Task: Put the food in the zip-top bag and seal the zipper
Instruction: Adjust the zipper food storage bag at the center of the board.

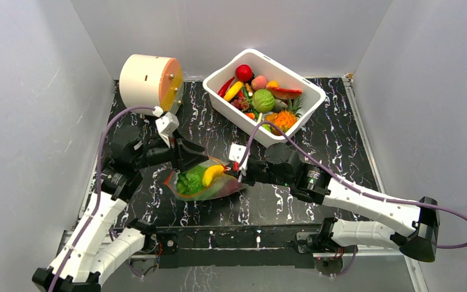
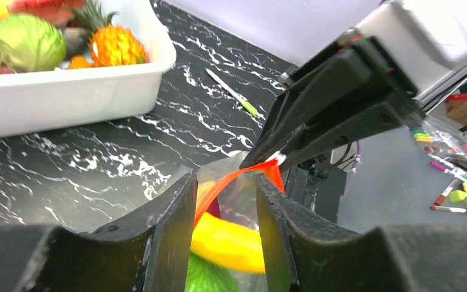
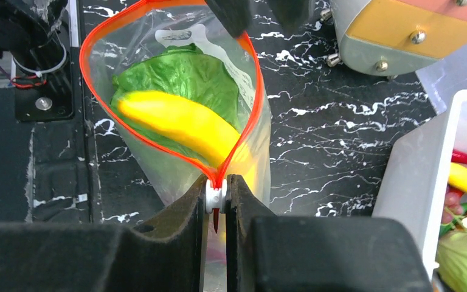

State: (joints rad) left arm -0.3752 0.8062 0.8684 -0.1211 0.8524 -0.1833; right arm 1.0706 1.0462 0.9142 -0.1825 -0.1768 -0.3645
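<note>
When seen from above, the zip-top bag [image 1: 197, 185] hangs over the black table [image 1: 340, 140] between the two arms, near the front edge. The white tub [image 1: 292, 118] of toy food [image 1: 262, 100] sits well apart behind it, with a stretch of table between them and more to the right. The cream cylinder [image 1: 146, 79] stands at the back left. A banana [image 1: 213, 175] and leafy greens [image 1: 188, 181] are inside the bag.

From the left wrist, the left gripper [image 2: 225, 182] is partly open. The zipper [image 2: 237, 177] runs up through the gap, with the banana below it. The right gripper [image 2: 273, 157] pinches the strip's far end.

From the right wrist, the right gripper is squeezed tight on the white slider [image 3: 216, 194] at the zipper's near end. The bag's mouth gapes in a wide loop.
</note>
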